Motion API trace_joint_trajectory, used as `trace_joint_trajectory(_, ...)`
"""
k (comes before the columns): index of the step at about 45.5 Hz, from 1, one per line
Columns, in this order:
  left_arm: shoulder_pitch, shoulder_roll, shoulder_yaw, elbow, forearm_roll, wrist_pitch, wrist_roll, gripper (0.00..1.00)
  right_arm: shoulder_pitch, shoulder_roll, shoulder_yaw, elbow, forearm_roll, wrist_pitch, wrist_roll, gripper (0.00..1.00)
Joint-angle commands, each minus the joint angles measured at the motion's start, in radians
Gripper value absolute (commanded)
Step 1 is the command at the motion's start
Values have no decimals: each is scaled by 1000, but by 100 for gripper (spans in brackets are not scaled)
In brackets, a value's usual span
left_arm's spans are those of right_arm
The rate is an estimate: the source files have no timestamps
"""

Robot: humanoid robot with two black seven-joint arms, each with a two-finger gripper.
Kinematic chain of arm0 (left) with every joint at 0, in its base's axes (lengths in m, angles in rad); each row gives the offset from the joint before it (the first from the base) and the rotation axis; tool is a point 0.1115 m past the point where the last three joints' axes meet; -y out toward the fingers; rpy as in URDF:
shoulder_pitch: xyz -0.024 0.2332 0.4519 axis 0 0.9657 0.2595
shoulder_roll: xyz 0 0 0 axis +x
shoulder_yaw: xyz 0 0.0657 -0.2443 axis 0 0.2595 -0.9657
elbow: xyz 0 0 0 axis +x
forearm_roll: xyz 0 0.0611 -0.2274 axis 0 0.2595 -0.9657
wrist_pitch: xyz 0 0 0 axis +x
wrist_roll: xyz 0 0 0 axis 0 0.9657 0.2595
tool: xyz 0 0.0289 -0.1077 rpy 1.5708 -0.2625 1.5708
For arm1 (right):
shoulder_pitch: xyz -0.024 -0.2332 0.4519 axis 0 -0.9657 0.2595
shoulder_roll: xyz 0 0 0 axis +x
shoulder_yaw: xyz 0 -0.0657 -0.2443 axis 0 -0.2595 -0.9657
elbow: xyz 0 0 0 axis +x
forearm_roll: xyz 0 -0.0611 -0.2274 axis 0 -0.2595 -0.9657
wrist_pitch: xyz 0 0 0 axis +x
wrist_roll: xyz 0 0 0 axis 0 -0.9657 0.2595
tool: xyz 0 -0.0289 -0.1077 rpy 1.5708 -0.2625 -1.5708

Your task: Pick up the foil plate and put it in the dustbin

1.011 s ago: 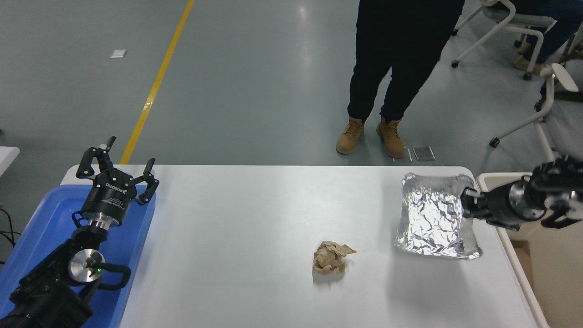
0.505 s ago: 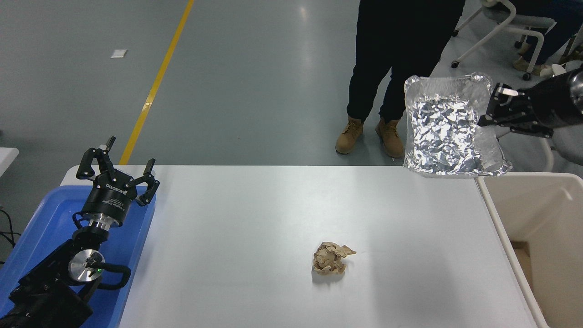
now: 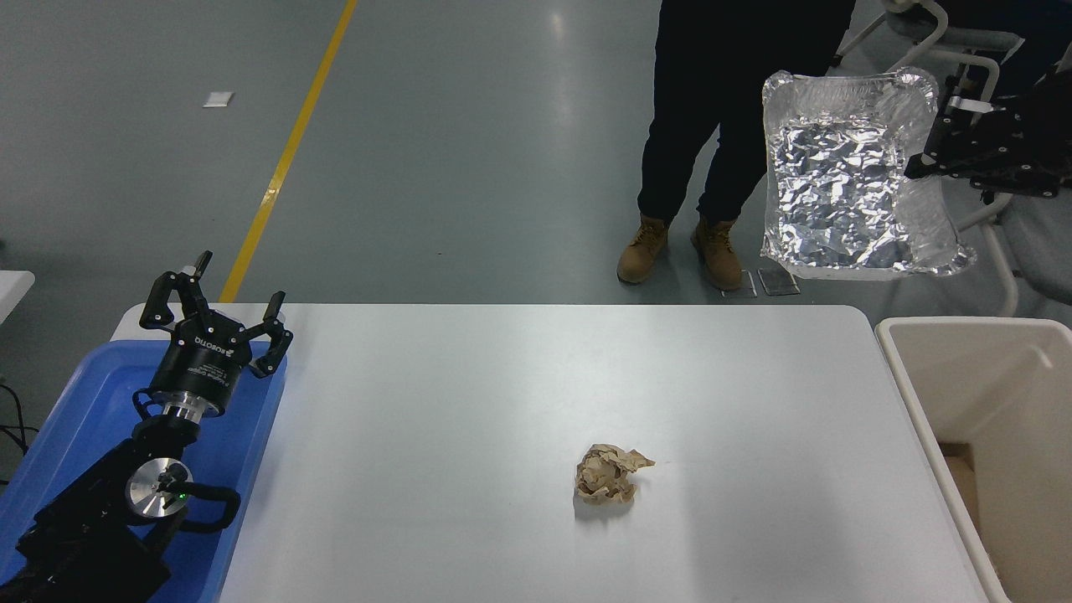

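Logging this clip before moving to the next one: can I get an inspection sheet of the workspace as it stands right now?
Surface: white table, bare but for one piece of litter.
Job's things: foil plate held in the air, tilted, beyond the table's far right corner; dustbin at the table's right edge, the plate not yet in it.
Clutter: crumpled brown paper ball on the table; blue tray at the left.
Hands: right hand shut on the plate's right rim; left hand open, parked over the blue tray.
Cables: black cable at the left edge.
Surroundings: a person's legs at the far side; office chairs; yellow floor line.
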Motion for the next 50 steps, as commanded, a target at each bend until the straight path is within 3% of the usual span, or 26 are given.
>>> trace_joint_trajectory(1, 0, 0, 0, 0, 1, -1, 0, 98, -196, 7, 19, -316, 13, -6, 1, 0)
trace_joint_trajectory(11, 0, 0, 0, 0, -1, 1, -2, 98, -593, 64, 235, -766, 21, -8, -1, 0)
trace_joint_trajectory(19, 0, 0, 0, 0, -1, -1, 0, 98, -817, 100, 366, -985, 30, -32, -1, 0)
trace_joint_trajectory(24, 0, -1, 0, 0, -1, -1, 0, 98, -918, 104, 424, -1017, 45, -110, -13, 0)
trace_joint_trajectory(33, 0, -1, 0, 0, -1, 1, 0, 98, -1087, 105, 481, -1030, 111, -288, -103, 0)
trace_joint_trajectory(50, 0, 0, 0, 0, -1, -1, -2, 98, -1372, 203, 489, -1030, 341, -476, -128, 0)
